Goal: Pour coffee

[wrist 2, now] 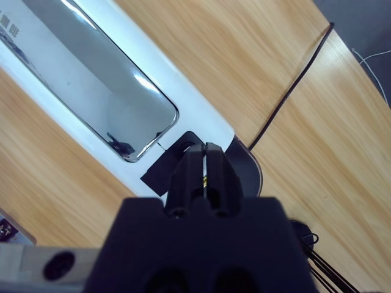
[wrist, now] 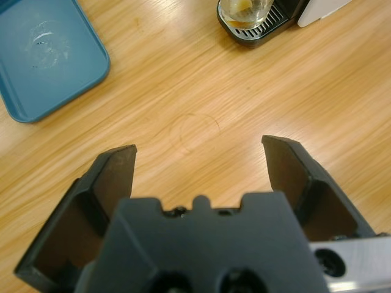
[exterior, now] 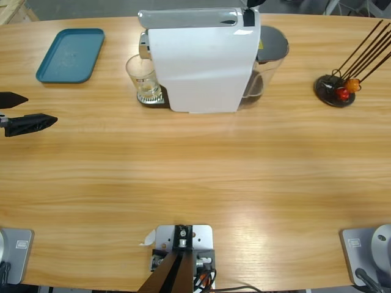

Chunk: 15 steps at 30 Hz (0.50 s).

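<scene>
A small clear glass tumbler [exterior: 143,77] [wrist: 245,10] stands on the black drip tray [wrist: 263,30] under the spout of a white coffee machine [exterior: 201,61]. A thin layer of pale brownish coffee [wrist: 242,6] lies in its bottom. At the table's left edge my left gripper [exterior: 40,108] [wrist: 198,149] is open and holds nothing, pointing towards the glass from well short of it. Over the rear of the machine's top [wrist 2: 91,79] my right gripper [wrist 2: 208,149] [exterior: 252,3] is shut, its tips at a dark patch beside the shiny lid.
A blue tray [exterior: 70,55] [wrist: 43,55] lies at the back left. A dark stand with sticks and red and orange balls [exterior: 336,90] sits at the back right. The machine's grey tank [exterior: 270,52] juts out on its right. A black cable [wrist 2: 293,85] runs behind it.
</scene>
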{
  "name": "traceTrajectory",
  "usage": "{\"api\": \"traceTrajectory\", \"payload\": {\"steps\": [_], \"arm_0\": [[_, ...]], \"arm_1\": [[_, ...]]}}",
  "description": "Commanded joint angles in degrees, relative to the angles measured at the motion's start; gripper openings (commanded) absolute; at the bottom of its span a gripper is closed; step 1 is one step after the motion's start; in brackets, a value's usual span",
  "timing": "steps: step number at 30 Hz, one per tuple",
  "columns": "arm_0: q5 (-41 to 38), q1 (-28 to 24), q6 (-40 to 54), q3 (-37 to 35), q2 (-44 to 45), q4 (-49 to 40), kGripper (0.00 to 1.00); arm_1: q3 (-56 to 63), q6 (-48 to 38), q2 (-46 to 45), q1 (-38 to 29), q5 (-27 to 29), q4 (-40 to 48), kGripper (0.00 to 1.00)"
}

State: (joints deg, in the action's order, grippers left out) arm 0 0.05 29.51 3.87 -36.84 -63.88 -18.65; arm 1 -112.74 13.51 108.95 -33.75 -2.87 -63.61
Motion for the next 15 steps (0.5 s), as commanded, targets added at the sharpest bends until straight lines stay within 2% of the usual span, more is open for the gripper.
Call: {"api": "traceTrajectory", "payload": {"steps": [1,7,13,14,15], "arm_0": [[0.65,0.37,-0.62,2.30,0.15,0.54,0.885],[0.58,0.37,-0.62,2.30,0.19,0.63,0.885],[0.56,0.37,-0.62,2.30,0.15,0.70,0.885],[0.56,0.37,-0.62,2.35,0.15,0.72,0.885],[0.56,0.37,-0.62,2.39,0.17,0.72,0.885]], "arm_1": [[2.40,-0.10,1.70,-0.95,0.23,-0.90,0.000],[1.98,-0.36,1.68,-1.14,0.65,-0.97,0.000],[-4.98,-0.61,-0.85,-1.13,2.94,-4.68,0.000],[-5.79,-0.80,-1.81,-1.13,2.87,-5.03,0.197],[-6.16,-1.06,-2.59,-1.09,2.83,-5.31,0.587]]}}
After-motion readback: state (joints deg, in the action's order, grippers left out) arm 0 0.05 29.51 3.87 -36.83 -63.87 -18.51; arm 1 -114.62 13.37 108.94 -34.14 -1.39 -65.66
